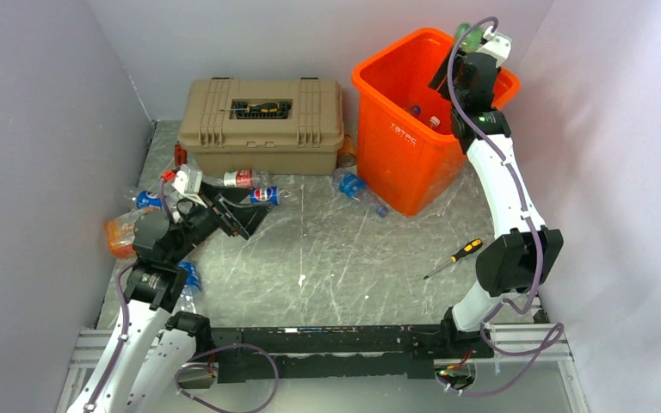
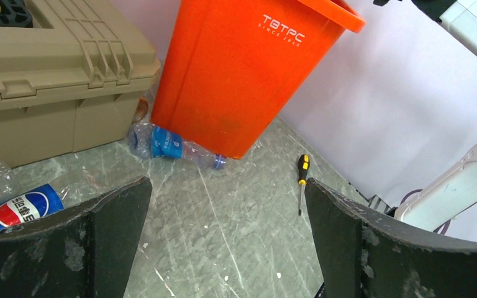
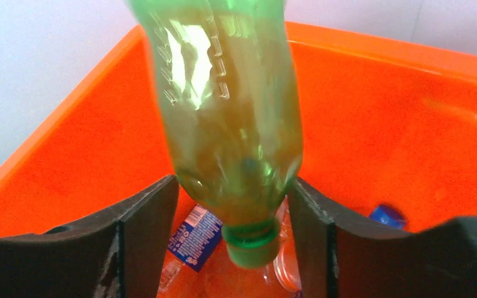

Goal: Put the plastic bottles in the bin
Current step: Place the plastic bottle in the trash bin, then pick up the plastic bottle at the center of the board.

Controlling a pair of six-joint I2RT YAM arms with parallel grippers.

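Right wrist: translucent green ribbed bottle (image 3: 230, 124), cap down, between right jaws over glossy orange bin (image 3: 410, 124), counter (image 1: 353, 258) far-right corner; grip unclear. Left jaws wide, empty, near counter's left edge.

Left arm folded low, left hand (image 2: 227, 186) spread wide. Right arm extended, right hand (image 3: 233, 183) nearly level, grip unclear.
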